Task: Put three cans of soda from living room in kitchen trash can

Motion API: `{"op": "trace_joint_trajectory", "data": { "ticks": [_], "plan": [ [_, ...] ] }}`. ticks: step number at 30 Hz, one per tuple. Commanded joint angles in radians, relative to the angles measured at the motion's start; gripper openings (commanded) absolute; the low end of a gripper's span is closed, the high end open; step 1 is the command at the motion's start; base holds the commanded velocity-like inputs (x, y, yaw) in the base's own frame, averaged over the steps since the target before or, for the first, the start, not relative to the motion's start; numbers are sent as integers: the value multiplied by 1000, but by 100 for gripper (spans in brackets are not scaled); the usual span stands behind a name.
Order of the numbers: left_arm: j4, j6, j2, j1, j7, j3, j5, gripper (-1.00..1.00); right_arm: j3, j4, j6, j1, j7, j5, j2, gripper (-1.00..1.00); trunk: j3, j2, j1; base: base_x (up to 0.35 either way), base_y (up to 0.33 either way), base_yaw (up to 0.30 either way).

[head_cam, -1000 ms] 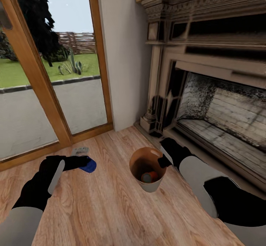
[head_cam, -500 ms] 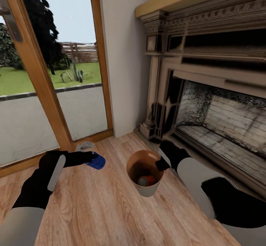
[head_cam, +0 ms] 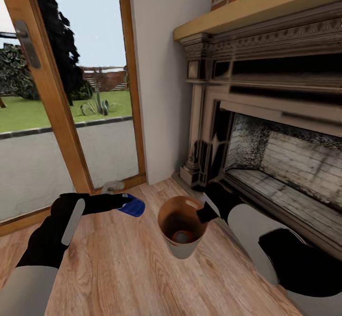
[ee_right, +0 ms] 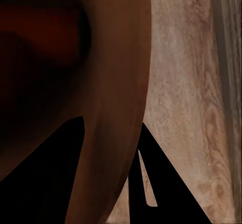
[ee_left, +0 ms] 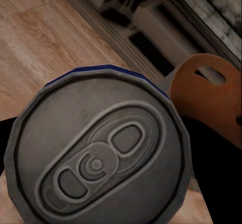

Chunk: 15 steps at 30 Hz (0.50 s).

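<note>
Both arms are pale grey tubes with bulky black wrists and black hands.

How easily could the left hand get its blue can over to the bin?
Probably easily. The left hand holds the blue can beside the bin, with open air between them. The right hand grips the far rim, leaving the mouth free.

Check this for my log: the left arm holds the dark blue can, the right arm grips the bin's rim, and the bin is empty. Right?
Not quite. The bin is not empty: the head view shows an orange can lying at its bottom. The rest stands: the left gripper holds the dark blue can, and the right gripper grips the bin's rim.
</note>
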Motion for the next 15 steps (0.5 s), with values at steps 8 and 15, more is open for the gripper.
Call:
{"op": "trace_joint_trajectory", "data": {
  "ticks": [8, 15],
  "plan": [
    [-1, 0, -2, 0, -101, -23, -4, -100, 51, 0, 0, 7, 59, -14, 0, -100, 31, 2, -4, 0, 0, 0],
    [-2, 0, -36, 0, -141, -78, -6, -100, 59, 0, 0, 17, 62, -14, 2, -100, 54, 40, -25, 0, 0, 0]
  ]
}}
